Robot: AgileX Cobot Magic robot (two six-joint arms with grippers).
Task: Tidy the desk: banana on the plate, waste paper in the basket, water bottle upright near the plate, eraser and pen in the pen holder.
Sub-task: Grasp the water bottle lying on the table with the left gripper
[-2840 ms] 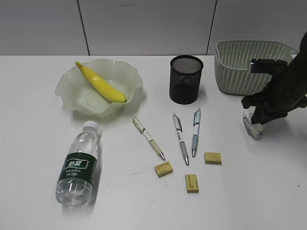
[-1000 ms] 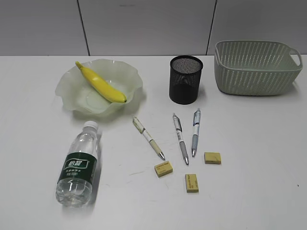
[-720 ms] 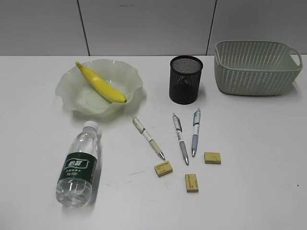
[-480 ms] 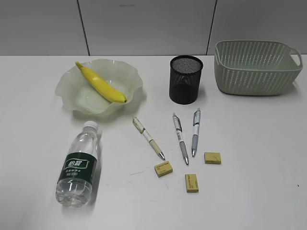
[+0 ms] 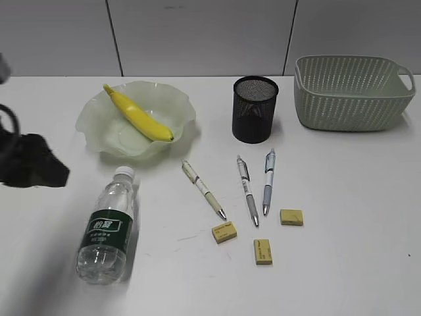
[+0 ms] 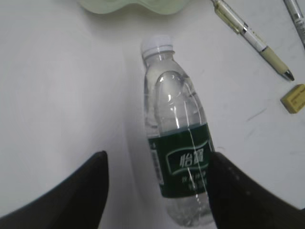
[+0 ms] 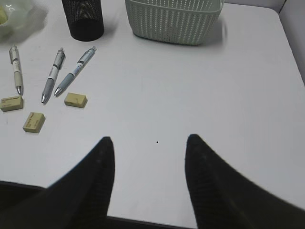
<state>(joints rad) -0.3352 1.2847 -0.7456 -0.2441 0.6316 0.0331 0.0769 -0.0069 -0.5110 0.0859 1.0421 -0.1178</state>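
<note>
The water bottle (image 5: 108,227) lies on its side on the desk (image 5: 342,217), white cap toward the plate (image 5: 99,128). The banana (image 5: 138,114) rests in that plate. My left gripper (image 6: 157,156) hangs open above the bottle's green label (image 6: 183,162), one finger on either side, touching nothing; in the exterior view its arm (image 5: 29,168) is a dark blur at the left edge. Three pens (image 5: 247,189) and three erasers (image 5: 263,251) lie in front of the pen holder (image 5: 255,108). My right gripper (image 7: 150,139) is open over bare desk. The waste paper is out of view.
The basket (image 5: 352,92) stands at the back right, to the right of the pen holder. A grey panelled wall runs along the far edge of the desk. In the right wrist view the desk's near edge (image 7: 143,220) lies just under the fingers.
The left arm has come into the exterior view at the left edge, beside the bottle. The right arm, by the basket in the oldest frame, has left that view. The waste paper is gone from in front of the basket; nothing else on the desk moved.
</note>
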